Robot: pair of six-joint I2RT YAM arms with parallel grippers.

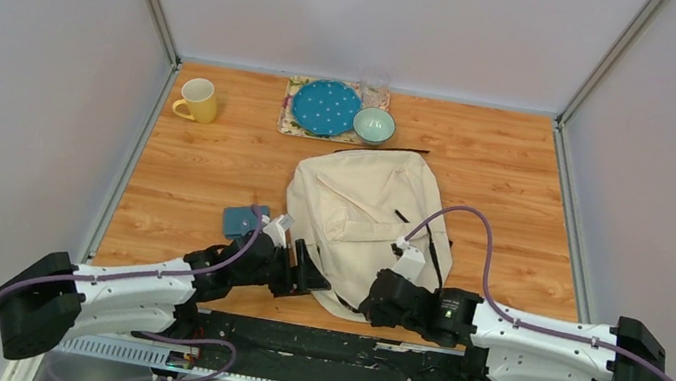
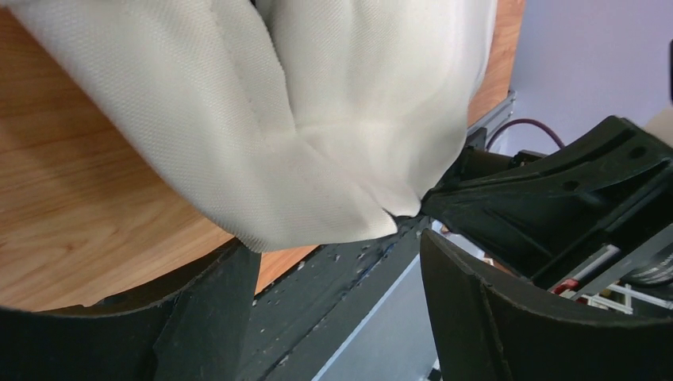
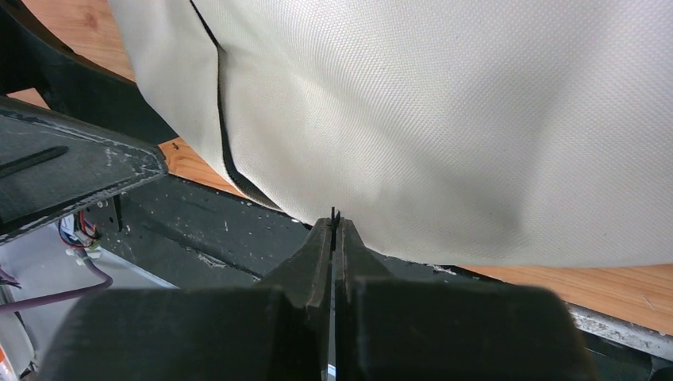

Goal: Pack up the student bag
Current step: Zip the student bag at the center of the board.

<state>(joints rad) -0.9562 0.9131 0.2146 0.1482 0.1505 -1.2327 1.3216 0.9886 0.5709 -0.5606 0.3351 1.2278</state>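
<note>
While the backpack (image 1: 361,209) lies flat on the table (image 1: 215,172), its near corner is straddled by an open left gripper (image 2: 337,278).

The left fingers are spread wide on either side of that corner, with no cloth clamped. The right gripper (image 3: 335,230) is pressed fully shut just under the near hem; whether a thread of fabric is caught at its tips cannot be told. The near corner is seen a little short of the table edge, with a strip of wood between it and the metal rail. Only a loose fold might be caught if the left fingers are closed here. The long axis runs from the near edge towards the far side, leaning slightly left. The end with the thin black strap is pointed at the blue plate (image 1: 326,107).
</note>
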